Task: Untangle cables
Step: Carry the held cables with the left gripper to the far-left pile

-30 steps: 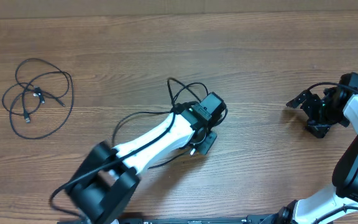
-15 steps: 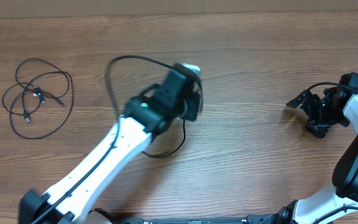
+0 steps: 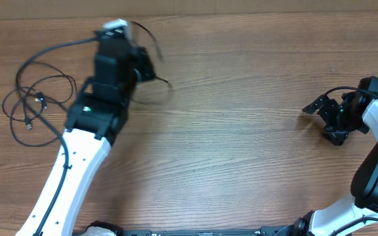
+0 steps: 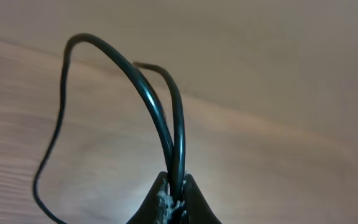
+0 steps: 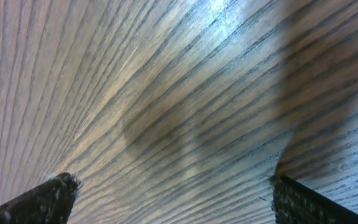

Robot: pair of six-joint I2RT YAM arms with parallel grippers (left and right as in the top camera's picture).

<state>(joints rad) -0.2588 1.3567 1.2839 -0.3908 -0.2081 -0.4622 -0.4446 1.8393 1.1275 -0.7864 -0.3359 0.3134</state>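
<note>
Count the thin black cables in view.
2 I can separate: a cable pinched in the left gripper, upper left in the overhead view; a looped pile lying just left of it. The pile may hide more cords.

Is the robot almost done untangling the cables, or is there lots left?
Not close yet. Done: nothing looks laid out straight so far. In hand: the left gripper is shut on one black cable. Left to do: the looped cables on the left side lie crossed over each other, with plugs in the middle. The right gripper is open and holds nothing.
</note>
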